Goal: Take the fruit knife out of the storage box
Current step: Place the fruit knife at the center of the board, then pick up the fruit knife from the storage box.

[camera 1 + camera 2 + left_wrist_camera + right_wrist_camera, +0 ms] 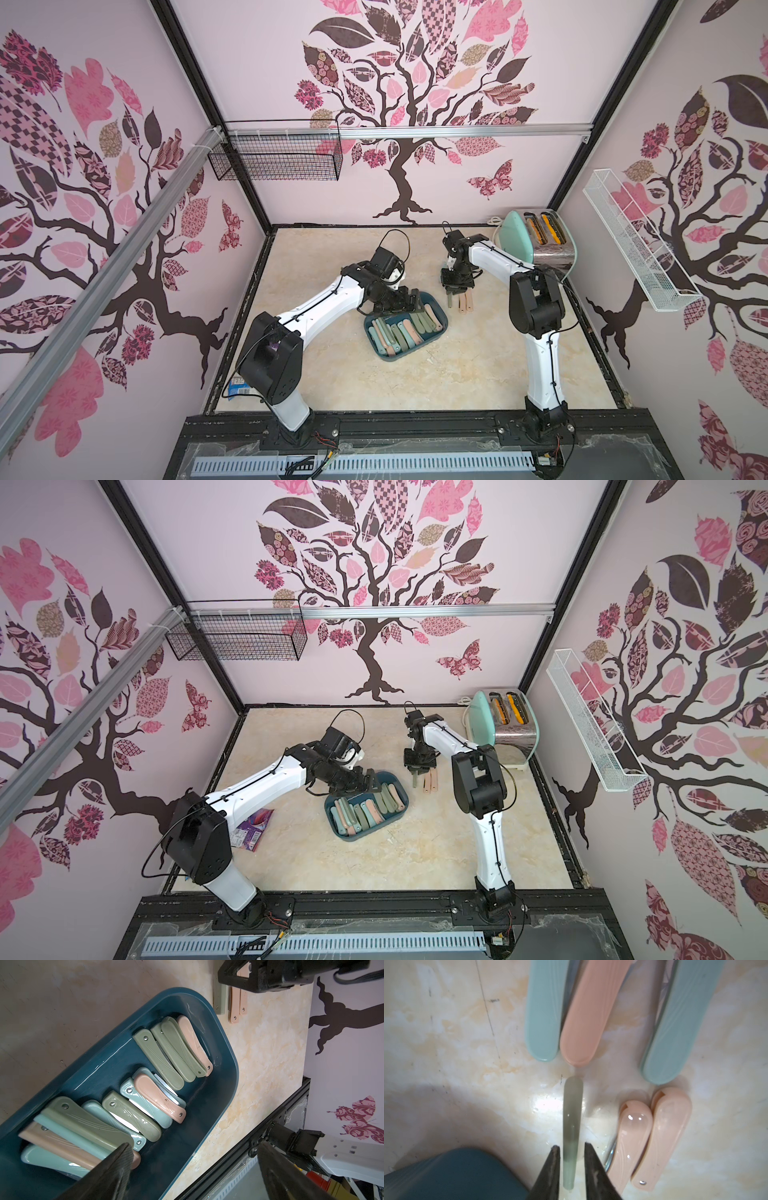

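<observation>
The dark teal storage box (444,322) (405,808) (224,1093) sits mid-table, holding several folded fruit knives (405,332) (158,1059) in green, teal and pink. My left gripper (411,301) (194,1145) hovers open over the box's far end, one finger above the knives, touching nothing. My right gripper (451,291) (572,1148) is low over the table beyond the box. Its jaws stand slightly apart around a green fruit knife (572,1115) lying on the table, with a gap on each side. Two pink knives (654,1136) (465,302) lie beside it.
More teal and pink knives (583,1012) lie on the table just past the green one. A mint toaster (544,241) stands at the back right. A black wire basket (278,158) and a white one (636,245) hang on the walls. A snack packet (249,829) lies front left.
</observation>
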You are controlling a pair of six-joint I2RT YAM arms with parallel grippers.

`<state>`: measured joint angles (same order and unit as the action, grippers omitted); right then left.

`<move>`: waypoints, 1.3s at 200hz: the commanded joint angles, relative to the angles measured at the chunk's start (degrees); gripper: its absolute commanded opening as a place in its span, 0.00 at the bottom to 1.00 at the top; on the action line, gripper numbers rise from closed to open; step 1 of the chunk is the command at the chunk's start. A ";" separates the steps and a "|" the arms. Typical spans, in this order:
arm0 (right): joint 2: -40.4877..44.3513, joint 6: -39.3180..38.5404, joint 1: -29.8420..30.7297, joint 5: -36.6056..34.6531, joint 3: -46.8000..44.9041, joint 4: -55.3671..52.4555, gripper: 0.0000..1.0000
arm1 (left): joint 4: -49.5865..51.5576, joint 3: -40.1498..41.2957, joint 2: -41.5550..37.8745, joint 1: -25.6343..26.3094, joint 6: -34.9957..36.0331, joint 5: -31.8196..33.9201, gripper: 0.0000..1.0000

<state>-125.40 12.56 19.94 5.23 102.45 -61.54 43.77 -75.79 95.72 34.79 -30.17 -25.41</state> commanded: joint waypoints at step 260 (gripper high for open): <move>6.71 0.45 22.01 -2.90 0.31 -3.84 0.76 | 3.83 21.78 -28.60 -5.34 -4.62 7.48 0.98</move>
<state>-115.63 12.71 41.19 2.74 101.43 -65.56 46.48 -56.73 70.48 29.61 -33.21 -19.51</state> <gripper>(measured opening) 0.729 0.984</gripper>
